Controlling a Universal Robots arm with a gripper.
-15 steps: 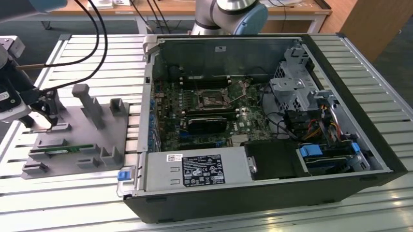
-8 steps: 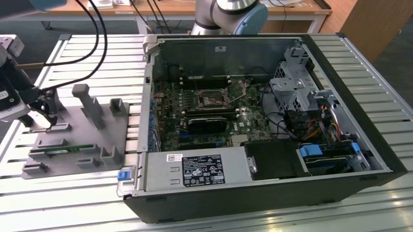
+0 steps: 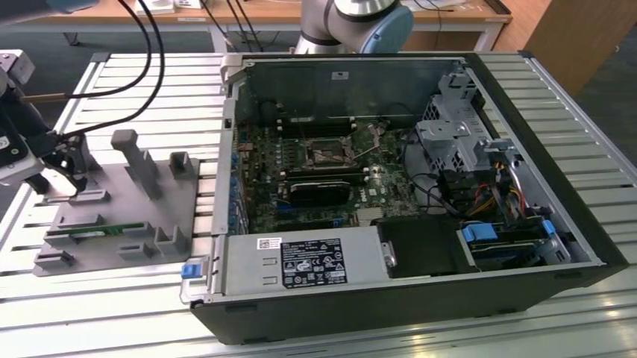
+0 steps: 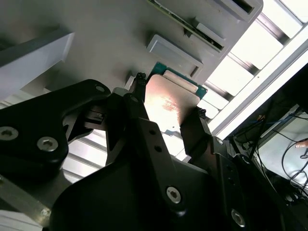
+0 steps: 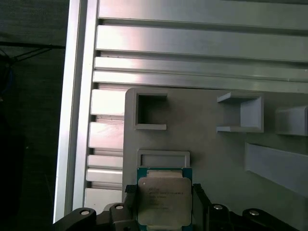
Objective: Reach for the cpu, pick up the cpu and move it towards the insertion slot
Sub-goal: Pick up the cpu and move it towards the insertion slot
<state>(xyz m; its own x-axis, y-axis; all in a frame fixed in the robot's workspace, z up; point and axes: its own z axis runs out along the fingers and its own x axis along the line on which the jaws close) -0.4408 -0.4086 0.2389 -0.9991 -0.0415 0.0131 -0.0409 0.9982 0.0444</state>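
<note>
Where claw (image 5: 164, 189) flanks, cpu (image 5: 163, 202)—seemingly gripped.

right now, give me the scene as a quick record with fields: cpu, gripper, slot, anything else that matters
cpu: silver top up, at the grey fixture plate, beside a raised grey frame
gripper: down at the cpu, at the exterior view's left
insertion slot: on the motherboard inside the open computer case, far from the gripper
memory stick: green, lying in a holder on the plate
table: slatted aluminium, carrying plate and case
task state: cpu not yet at the slot
</note>
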